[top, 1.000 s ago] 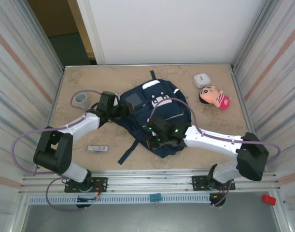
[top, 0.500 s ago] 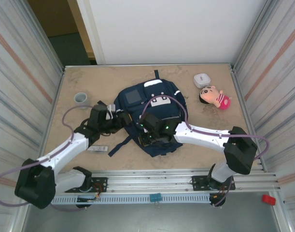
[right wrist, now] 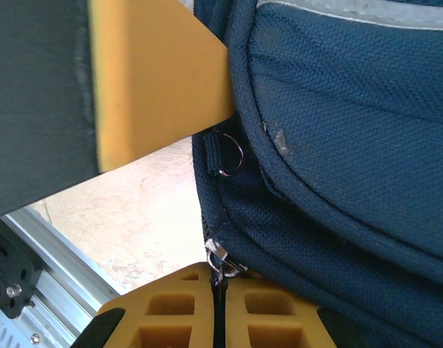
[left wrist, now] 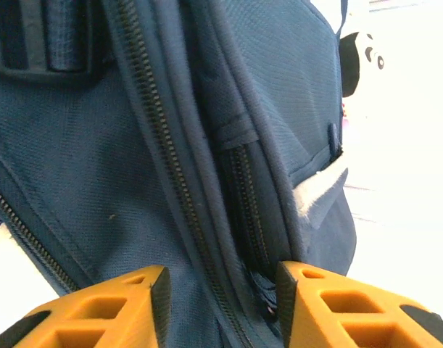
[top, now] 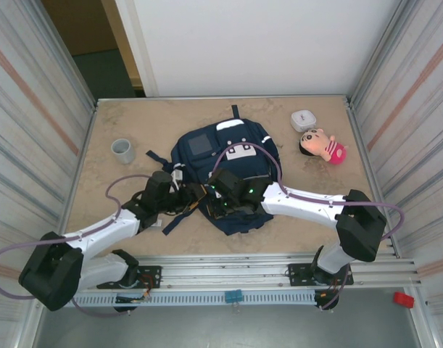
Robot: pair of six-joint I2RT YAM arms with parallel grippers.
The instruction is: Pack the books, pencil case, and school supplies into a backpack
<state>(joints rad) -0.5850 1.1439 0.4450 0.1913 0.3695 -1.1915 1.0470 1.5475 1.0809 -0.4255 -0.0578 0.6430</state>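
The large navy-blue fabric backpack (top: 232,148), with white patches and a dark square patch, lies flat in the middle of the sandy table (top: 134,119), at the centre of the overhead frame. Both arms' wrists cover its lower edge there, so what the fingertips do is hard to make out from above. The wrist views supply it. The left gripper (left wrist: 222,283) has its orange fingers partly apart, astride a fold of blue cloth and a zip line at the bottom of its view; whether they pinch the cloth I cannot tell. The upper right of that view is washed out white, with a black-and-white shape too blurred to name. The right gripper (right wrist: 215,286) has its two orange fingers pressed together on a small silver zipper pull (right wrist: 220,261) at the pack's dark seam, a black loop with a metal ring (right wrist: 225,154) just above. An orange finger (right wrist: 159,72) of the left gripper, cut off at the upper left, touches the backpack's rim. In the overhead view a grey cup (top: 122,150) stands at the left. A small white rounded case (top: 304,119) and a pink-clothed doll (top: 324,145) lie at the upper right, apart from the backpack.
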